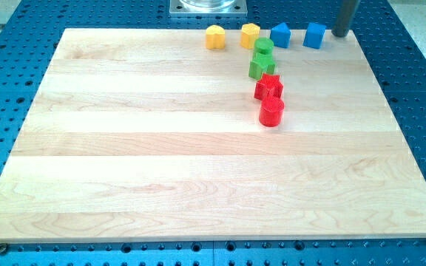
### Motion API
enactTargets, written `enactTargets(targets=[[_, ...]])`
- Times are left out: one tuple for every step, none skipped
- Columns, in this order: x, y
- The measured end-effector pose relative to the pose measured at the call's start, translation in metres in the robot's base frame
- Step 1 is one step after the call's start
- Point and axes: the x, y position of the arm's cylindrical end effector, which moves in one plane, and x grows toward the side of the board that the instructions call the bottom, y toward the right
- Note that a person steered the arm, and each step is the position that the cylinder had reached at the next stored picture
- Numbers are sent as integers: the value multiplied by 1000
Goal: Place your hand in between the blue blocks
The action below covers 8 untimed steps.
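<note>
The near half of the wooden surface (pixel 161 185) lay bare. Farther in, a red cylinder (pixel 271 111) touched a red star-like block (pixel 268 87), and beyond them sat a green block (pixel 260 66) and a green cylinder (pixel 264 47). Along the view's top stood 2 yellow blocks (pixel 214 37) (pixel 251 35), then 2 blue blocks (pixel 280 35) (pixel 315 35) with a gap between them. My tip (pixel 339 34), a plain rod with no jaws to spread or pinch, stood just right of the right blue block. The task looked unfinished: the tip had yet to enter that gap.
</note>
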Motion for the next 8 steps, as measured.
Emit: enactTargets(targets=[[-3, -4], [-1, -15], [-3, -26], [-4, -51], [-3, -78], [3, -93], [13, -98], [23, -101]])
